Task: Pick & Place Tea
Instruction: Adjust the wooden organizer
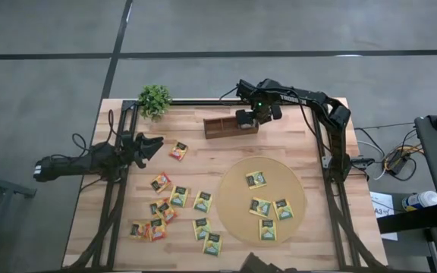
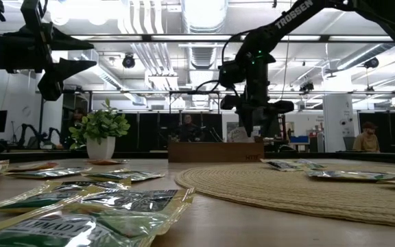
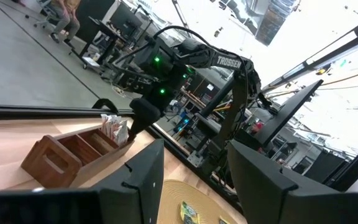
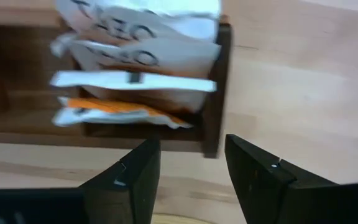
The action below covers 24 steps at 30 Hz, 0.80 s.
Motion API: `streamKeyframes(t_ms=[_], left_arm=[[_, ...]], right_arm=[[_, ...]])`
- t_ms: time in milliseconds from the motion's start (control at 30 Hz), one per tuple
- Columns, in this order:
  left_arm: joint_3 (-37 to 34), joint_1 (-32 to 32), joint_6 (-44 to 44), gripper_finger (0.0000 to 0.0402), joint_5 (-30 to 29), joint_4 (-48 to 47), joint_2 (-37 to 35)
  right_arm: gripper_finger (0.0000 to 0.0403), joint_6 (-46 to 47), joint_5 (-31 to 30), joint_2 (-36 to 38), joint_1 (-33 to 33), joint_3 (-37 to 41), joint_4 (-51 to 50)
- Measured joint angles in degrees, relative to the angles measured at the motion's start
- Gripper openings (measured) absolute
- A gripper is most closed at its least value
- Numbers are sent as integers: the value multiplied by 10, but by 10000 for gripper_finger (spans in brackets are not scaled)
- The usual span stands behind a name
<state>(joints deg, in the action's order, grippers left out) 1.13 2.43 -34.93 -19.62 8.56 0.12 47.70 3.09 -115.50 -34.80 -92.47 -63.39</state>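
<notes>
Several tea sachets lie flat on the table: yellow-green ones [image 1: 179, 196] and orange-red ones [image 1: 178, 150] on the wood, and more yellow-green ones [image 1: 256, 180] on the round mat [image 1: 234, 203]. White-and-orange sachets [image 4: 138, 59] stand in the right end slot of the wooden tray [image 1: 220, 127]. My right gripper [image 1: 246, 118] [image 4: 191, 165] hangs open and empty just above that slot. Over the table's left side, my left gripper [image 1: 149, 145] [image 3: 194, 180] is open, empty and raised, pointing toward the tray.
A small potted plant [image 1: 155, 98] stands at the far edge, left of the tray. The tray's other two slots [image 3: 61, 155] look empty. Bare wood lies between the tray and the mat. Loose sachets crowd the near left part [image 2: 81, 206] of the table.
</notes>
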Motion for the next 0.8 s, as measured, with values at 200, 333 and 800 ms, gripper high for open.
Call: streamKeyframes(t_ms=[200, 333, 800], left_arm=[[0, 0, 8, 174, -9, 0, 0], [0, 0, 8, 174, -29, 0, 0], [0, 1, 8, 174, -45, 0, 0]], right_arm=[[158, 14, 4, 0, -3, 3, 8], [136, 16, 4, -1, -6, 6, 3], [20, 22, 17, -1, -4, 7, -14]])
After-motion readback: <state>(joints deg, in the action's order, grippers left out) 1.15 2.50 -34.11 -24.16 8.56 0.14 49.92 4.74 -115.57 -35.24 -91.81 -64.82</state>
